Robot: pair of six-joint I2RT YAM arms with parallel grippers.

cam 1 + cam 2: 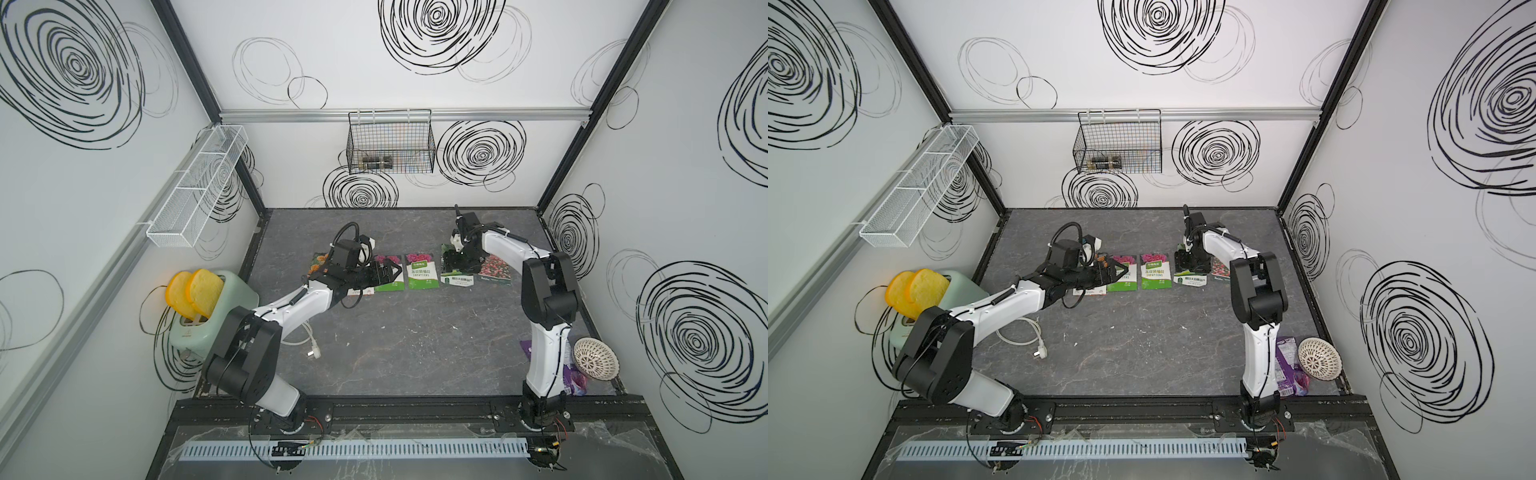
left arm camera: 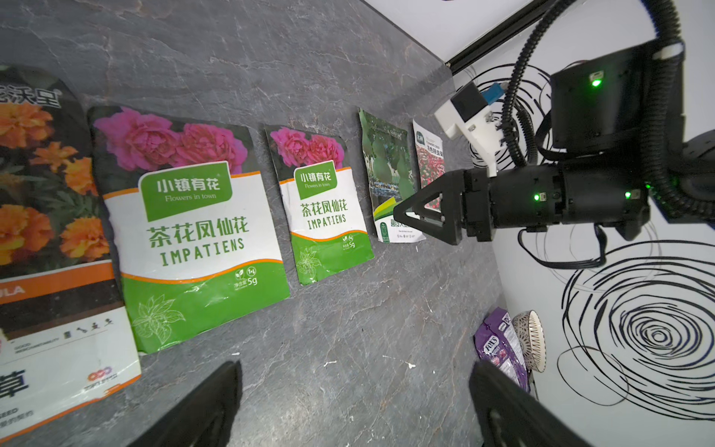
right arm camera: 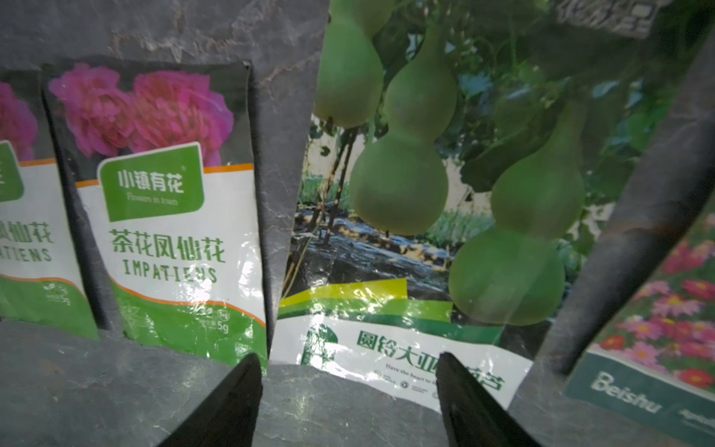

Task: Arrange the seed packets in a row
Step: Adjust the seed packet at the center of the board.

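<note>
Right of centre in a top view, the gourd packet point(image 1: 457, 280) lies slightly askew, the right gripper point(image 3: 346, 360) open-jawed over it. Nudge its lower edge square, slowly; it may be touching the flower-field packet point(image 3: 665, 309).

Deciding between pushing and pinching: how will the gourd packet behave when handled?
The gourd packet looks thin and wavy at its edges, so probably floppy and light. Its film shows glare, so a grip may slip. Lying flat on the table, it would likely slide, not tip.
</note>
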